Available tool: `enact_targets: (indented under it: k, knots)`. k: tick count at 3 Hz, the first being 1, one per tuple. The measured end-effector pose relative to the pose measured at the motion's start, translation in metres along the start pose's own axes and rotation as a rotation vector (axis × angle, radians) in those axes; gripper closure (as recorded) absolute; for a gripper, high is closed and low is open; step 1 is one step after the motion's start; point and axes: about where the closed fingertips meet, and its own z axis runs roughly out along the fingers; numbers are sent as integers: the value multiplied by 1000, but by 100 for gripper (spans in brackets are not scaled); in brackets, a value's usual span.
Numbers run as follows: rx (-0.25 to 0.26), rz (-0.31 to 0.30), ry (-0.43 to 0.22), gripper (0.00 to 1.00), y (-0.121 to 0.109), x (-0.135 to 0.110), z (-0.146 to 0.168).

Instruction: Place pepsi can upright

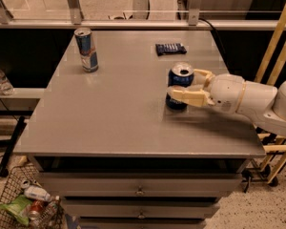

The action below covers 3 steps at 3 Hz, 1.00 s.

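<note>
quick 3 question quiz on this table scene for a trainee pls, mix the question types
1. True or false: the short, deep-blue pepsi can lies on its side on the grey table.
2. What stands near the table's far left corner? A) the tall, slim blue-and-silver energy drink can B) a red mug C) a green bowl
3. Fill in: the cream two-finger gripper, reaching in from the right, is opening around the ____ can.

Key: 1 false, it stands upright; 2 A; 3 pepsi.

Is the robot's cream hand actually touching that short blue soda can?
Touching. The camera view shows the hand opening around the short deep-blue soda can, fingers loosening their hold.
</note>
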Motion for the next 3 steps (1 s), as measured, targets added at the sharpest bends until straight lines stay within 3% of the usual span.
enact_targets:
  k: [2, 3]
  knots:
    - [-9, -2, -2, 12, 3, -2, 4]
    - [-13, -3, -2, 0, 4, -3, 6]
